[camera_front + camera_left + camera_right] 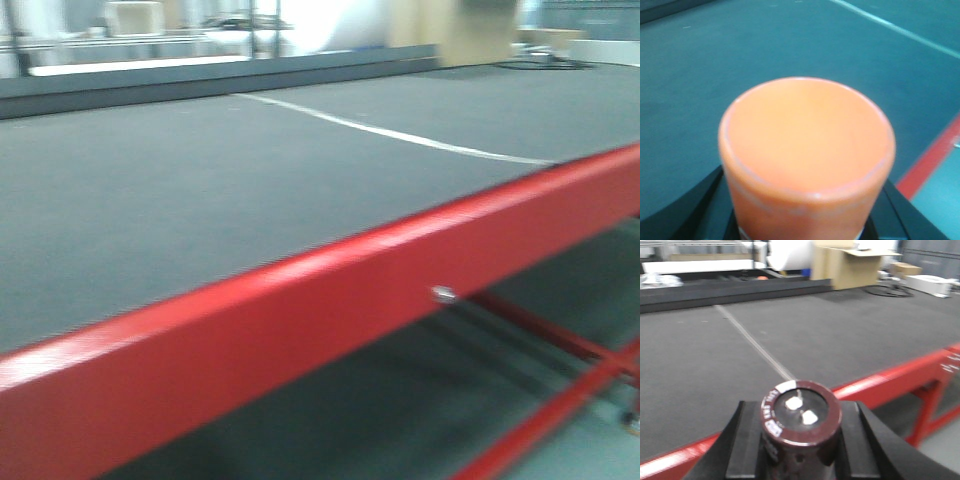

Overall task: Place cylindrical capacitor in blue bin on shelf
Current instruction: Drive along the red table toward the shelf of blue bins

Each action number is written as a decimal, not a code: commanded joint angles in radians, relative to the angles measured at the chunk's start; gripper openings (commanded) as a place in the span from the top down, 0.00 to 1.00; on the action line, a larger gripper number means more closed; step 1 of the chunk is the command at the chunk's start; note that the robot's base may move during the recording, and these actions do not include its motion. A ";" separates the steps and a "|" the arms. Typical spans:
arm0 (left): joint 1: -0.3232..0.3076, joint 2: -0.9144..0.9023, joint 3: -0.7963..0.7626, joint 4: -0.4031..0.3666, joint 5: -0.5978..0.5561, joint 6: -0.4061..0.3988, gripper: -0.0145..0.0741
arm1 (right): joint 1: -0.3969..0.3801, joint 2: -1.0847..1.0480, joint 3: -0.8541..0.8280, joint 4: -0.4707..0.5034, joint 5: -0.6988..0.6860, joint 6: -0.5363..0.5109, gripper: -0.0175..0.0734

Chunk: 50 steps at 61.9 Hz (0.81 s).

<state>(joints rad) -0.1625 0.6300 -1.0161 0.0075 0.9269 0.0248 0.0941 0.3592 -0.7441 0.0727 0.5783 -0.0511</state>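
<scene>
Your right pincer clamps the maroon cylindrical capacitor, long axis out toward 12 o'clock; left pincer clamps the orange cylinder. No shelf or blue bin in view.

Open room above the grey table mat; a dark ledge bounds its far side.

A wide table covered in dark grey matting fills the front view. Its red front rail runs from seven o'clock up to three o'clock. A thin white line crosses the mat toward two o'clock. At five o'clock, red crossbars stand over a grey floor. In the right wrist view, a cardboard box sits at one o'clock.
</scene>
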 commanded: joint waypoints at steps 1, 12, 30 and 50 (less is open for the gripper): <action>-0.007 -0.005 -0.006 -0.001 -0.028 0.000 0.96 | -0.001 -0.005 0.000 -0.010 -0.026 -0.001 0.99; -0.007 -0.005 -0.006 -0.001 -0.028 0.000 0.96 | -0.001 -0.005 0.000 -0.010 -0.026 -0.001 0.99; -0.007 -0.005 -0.006 -0.001 -0.028 0.000 0.96 | -0.001 -0.005 0.000 -0.010 -0.026 -0.001 0.99; -0.007 -0.005 -0.006 -0.001 -0.028 0.000 0.96 | -0.001 -0.005 0.000 -0.010 -0.026 -0.001 0.99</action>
<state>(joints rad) -0.1625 0.6300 -1.0161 0.0075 0.9269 0.0248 0.0941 0.3592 -0.7441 0.0727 0.5783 -0.0511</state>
